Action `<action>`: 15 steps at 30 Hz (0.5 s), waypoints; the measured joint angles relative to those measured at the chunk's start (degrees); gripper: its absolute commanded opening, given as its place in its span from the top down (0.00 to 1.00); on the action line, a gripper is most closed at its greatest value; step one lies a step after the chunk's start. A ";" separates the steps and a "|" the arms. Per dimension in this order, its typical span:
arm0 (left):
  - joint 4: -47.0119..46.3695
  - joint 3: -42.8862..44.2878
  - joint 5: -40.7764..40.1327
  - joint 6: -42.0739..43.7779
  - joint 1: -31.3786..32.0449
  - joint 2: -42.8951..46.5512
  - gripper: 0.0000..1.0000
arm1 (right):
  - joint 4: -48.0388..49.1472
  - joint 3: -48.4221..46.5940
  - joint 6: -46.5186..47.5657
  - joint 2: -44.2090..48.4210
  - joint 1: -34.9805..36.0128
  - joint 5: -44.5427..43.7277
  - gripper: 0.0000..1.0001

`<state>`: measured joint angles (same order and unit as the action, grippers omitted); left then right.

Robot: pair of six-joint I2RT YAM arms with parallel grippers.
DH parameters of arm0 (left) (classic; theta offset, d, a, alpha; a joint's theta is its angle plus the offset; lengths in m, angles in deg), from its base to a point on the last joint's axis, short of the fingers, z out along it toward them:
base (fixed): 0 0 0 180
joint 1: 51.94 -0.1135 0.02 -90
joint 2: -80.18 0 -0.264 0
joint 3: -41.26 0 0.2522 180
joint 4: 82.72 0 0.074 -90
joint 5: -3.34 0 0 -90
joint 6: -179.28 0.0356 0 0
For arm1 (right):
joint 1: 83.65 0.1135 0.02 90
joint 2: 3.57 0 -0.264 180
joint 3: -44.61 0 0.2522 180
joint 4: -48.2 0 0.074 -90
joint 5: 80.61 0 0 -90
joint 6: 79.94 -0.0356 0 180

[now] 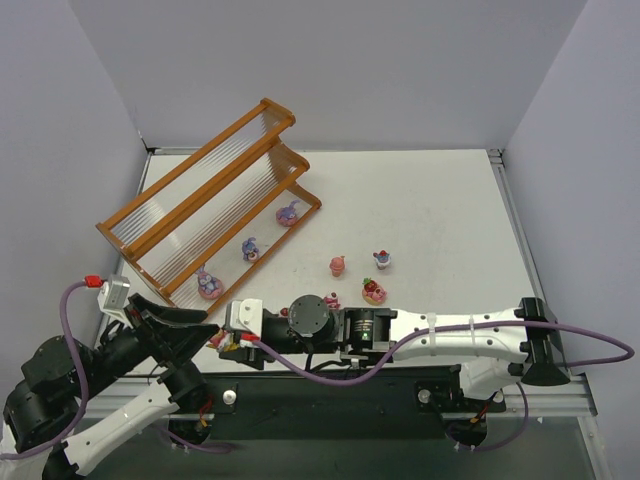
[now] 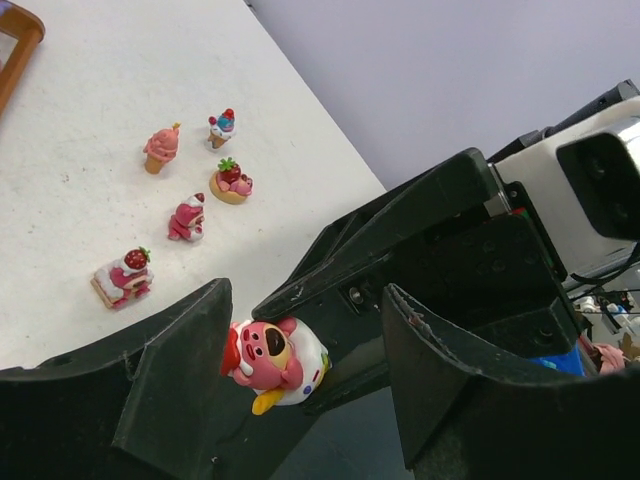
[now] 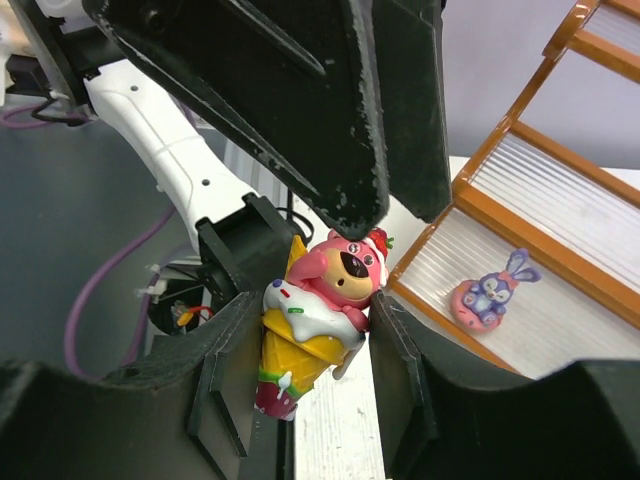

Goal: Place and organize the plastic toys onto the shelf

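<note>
Evidently a hand-over is being set up.

From the top view, the right arm (image 1: 450, 340) lies along the front of the bench (image 1: 430, 200). It brings the right hand (image 1: 226, 338) up to the left hand (image 1: 192, 322), just beside the near end of the shelf (image 1: 205, 190). The shelf stands on the left arm's side, so passing the piece across is probably the easier way to reach its tiers. Three plastic toys (image 1: 250, 250) stand spaced along the lowest tier, and others wait loose on the bench near the middle.

In the left wrist view, the left hand (image 2: 305, 300) is spread wide. The bear cone toy (image 2: 272, 360) sits between its fingers (image 2: 170, 380), close to one of them and not pinched by either. The wide gap gives room to come around the piece. Five loose toys stand on the bench beyond.

In the right wrist view, the right hand (image 3: 318, 310) pinches the bear cone toy (image 3: 315, 330) low, on the cone. The bear's head sticks up free, likely so that the other fingers, coming down from above, have somewhere to take hold. A purple bunny toy (image 3: 488, 297) sits on the lowest tier of the shelf (image 3: 520, 225) just beyond.
</note>
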<state>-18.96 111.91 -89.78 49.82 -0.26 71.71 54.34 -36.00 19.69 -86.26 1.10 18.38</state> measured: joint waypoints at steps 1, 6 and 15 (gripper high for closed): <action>0.07 -0.15 0.00 -0.26 0.00 0.00 0.29 | 0.00 0.00 0.57 0.00 0.20 -0.50 1.00; 2.08 -0.63 -1.49 -1.03 0.00 0.22 0.29 | 0.07 0.00 3.30 0.35 1.42 -2.71 1.00; 2.84 -1.84 -3.23 -2.38 0.02 1.18 0.37 | 2.12 0.02 6.78 1.57 2.75 -5.18 1.00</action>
<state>-16.12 110.07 -93.01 47.44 -0.23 72.89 56.46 -35.98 26.47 -84.69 3.85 13.20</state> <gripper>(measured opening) 0.687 0.414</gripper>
